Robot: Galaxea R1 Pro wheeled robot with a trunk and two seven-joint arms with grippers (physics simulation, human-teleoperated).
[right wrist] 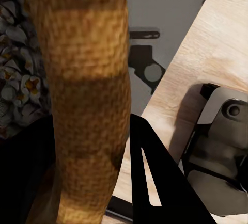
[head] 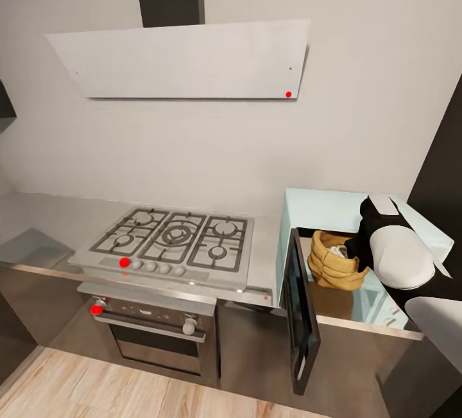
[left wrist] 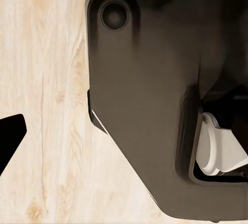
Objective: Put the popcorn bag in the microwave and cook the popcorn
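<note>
The pale mint-blue microwave (head: 321, 203) stands on the grey countertop (head: 51, 225) at the right, its dark glass door (head: 301, 315) swung wide open toward me. The mustard-yellow popcorn bag (head: 333, 264) sits in the door opening, with pale popcorn (head: 337, 252) showing in its mouth. My right gripper (head: 357, 246) reaches in from the right and is shut on the bag's rolled rim (right wrist: 82, 95); popcorn kernels (right wrist: 20, 79) lie beside it and a black finger (right wrist: 150, 182) presses the rim. A dark fingertip (left wrist: 9, 141) of my left gripper hangs over the floor, nothing between its fingers.
A gas hob (head: 176, 238) with black grates lies left of the microwave, above a built-in oven (head: 154, 334). A grey extractor hood (head: 186, 58) hangs on the wall. Wooden floor (head: 96, 392) runs along the cabinets. My dark base (left wrist: 144, 105) shows in the left wrist view.
</note>
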